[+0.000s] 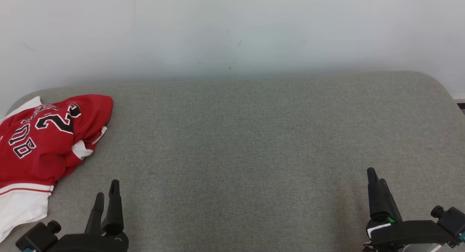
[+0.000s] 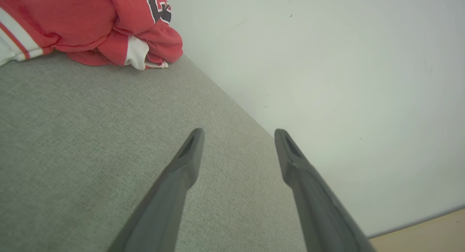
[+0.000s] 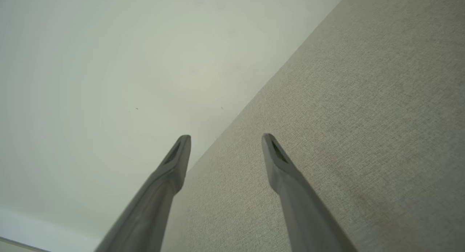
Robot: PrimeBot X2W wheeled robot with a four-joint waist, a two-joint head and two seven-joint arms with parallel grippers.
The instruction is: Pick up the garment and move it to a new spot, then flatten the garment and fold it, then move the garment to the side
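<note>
Head view showed the crumpled red garment at the worktop's left end, just ahead and left of the left tool, the nearer one. The right tool sat well apart. Both tools gaped, empty.

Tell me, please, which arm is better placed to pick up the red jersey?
Left, I'd say. The left fingers, open, sit close to the red jersey at the left end of the grey cushion; the right fingers, also open, are at the opposite end.
</note>
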